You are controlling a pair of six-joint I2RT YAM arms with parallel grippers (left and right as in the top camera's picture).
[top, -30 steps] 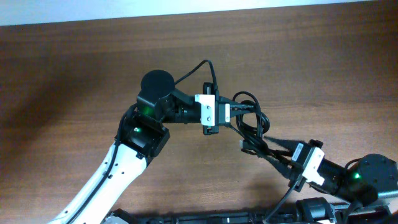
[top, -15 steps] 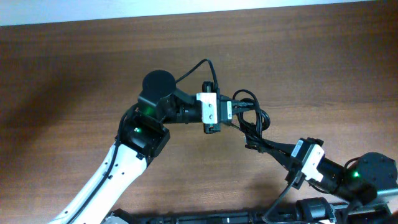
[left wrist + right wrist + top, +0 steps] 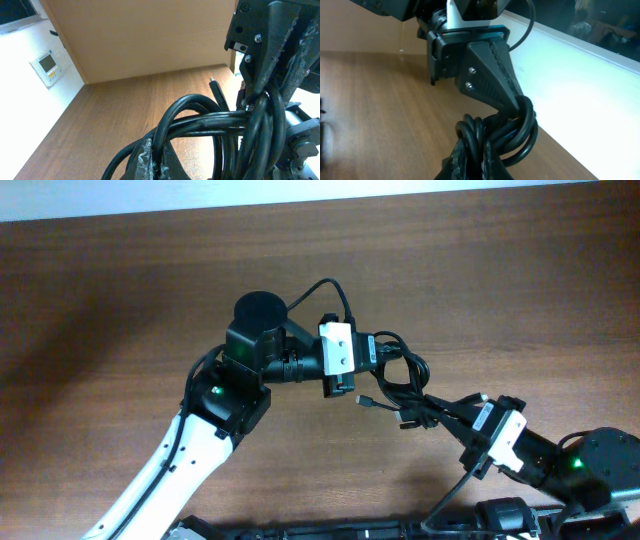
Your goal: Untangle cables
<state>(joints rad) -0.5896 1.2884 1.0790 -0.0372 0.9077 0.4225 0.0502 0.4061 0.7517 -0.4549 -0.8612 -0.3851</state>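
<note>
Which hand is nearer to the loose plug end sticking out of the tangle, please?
Left. The left hand grips the cables just above the plug end in the overhead view; the right hand grips them farther off, to its right.

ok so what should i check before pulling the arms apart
1. Left gripper shut on the cables: ok.
2. Right gripper shut on the cables: ok.
3. Loops separated between the two grippers: not ok, they are wound together.
4. Each gripper holding a different cord: cannot tell.
5. Plug end sticking out free of the loops: ok.
</note>
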